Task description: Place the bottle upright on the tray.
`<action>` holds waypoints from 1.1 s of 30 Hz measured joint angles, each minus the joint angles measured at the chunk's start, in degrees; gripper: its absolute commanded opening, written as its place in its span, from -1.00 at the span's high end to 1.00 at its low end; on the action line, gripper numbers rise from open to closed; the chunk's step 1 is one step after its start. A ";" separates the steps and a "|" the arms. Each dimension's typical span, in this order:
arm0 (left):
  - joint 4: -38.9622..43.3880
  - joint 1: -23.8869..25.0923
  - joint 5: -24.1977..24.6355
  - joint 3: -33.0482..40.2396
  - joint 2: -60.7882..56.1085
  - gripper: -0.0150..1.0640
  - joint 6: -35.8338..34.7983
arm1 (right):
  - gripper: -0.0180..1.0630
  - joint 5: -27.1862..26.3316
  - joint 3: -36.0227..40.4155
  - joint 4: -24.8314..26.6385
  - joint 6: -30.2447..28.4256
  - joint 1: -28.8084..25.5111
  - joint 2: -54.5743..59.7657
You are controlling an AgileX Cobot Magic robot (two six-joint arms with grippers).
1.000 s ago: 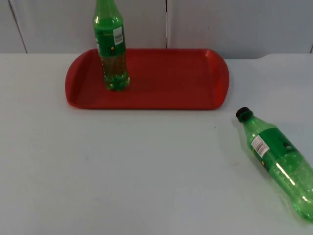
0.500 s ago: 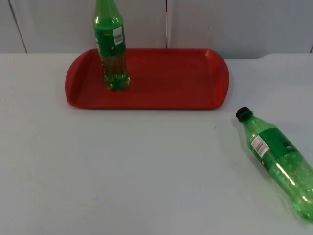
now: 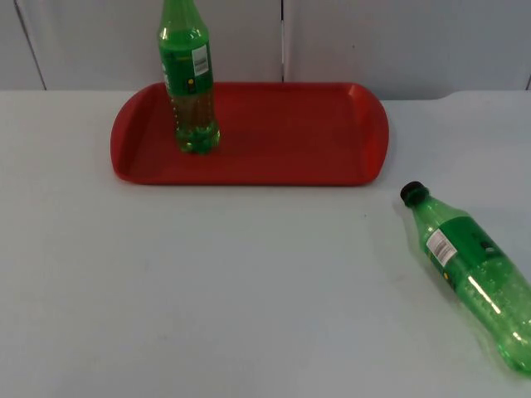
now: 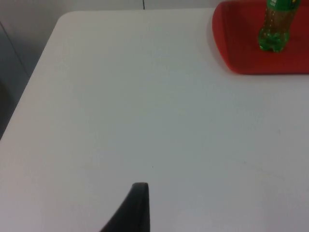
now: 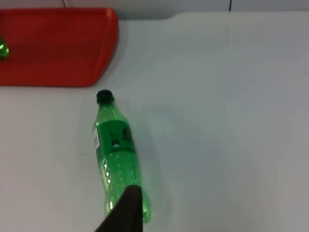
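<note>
A red tray (image 3: 282,141) lies at the back of the table. One green bottle (image 3: 189,83) stands upright on its left part. A second green bottle (image 3: 469,269) with a black cap lies on its side on the table at the front right, cap pointing toward the tray. My right gripper (image 5: 128,210) hovers over the base end of this lying bottle (image 5: 116,154), apart from it, with the tray (image 5: 58,48) beyond. Over bare table to the left of the tray (image 4: 241,48) waits my left gripper (image 4: 137,208), far from the upright bottle (image 4: 275,29).
A grey partition wall (image 3: 373,41) stands right behind the tray. The table's left edge (image 4: 34,82) runs close to the left gripper. White table top (image 3: 207,282) spreads in front of the tray.
</note>
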 measured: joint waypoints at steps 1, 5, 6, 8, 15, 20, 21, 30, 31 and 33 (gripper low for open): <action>0.00 0.00 0.00 0.00 0.00 -0.98 0.00 | -0.86 0.00 0.00 0.00 0.00 0.00 0.00; 0.00 0.00 0.00 0.00 0.00 -0.98 0.00 | -0.86 -0.79 -3.13 1.33 -0.34 0.00 10.86; 0.00 0.00 0.00 0.00 0.00 -0.98 0.00 | -0.86 -1.07 -4.07 1.55 -0.34 0.00 14.18; 0.00 0.00 0.00 0.00 0.00 -0.98 0.00 | -0.86 -1.96 -7.06 3.61 -1.62 0.00 23.86; 0.00 0.00 0.00 0.00 0.00 -0.98 0.00 | -0.86 -3.14 -14.98 9.72 -8.12 0.00 44.52; 0.00 0.00 0.00 0.00 0.00 -0.98 0.00 | -0.86 -3.24 -20.60 11.17 -9.16 0.00 55.84; 0.00 0.00 0.00 0.00 0.00 -0.98 0.00 | -0.86 -3.24 -21.91 11.47 -9.45 0.02 58.30; 0.00 0.00 0.00 0.00 0.00 -0.98 0.00 | -0.86 -5.59 -28.78 8.26 -8.91 6.86 70.83; 0.00 0.00 0.00 0.00 0.00 -0.98 0.00 | -0.86 -6.16 -29.40 7.40 -7.95 8.45 72.16; 0.00 0.00 0.00 0.00 0.00 -0.98 0.00 | -0.86 -6.86 -30.00 5.86 -6.65 10.10 73.77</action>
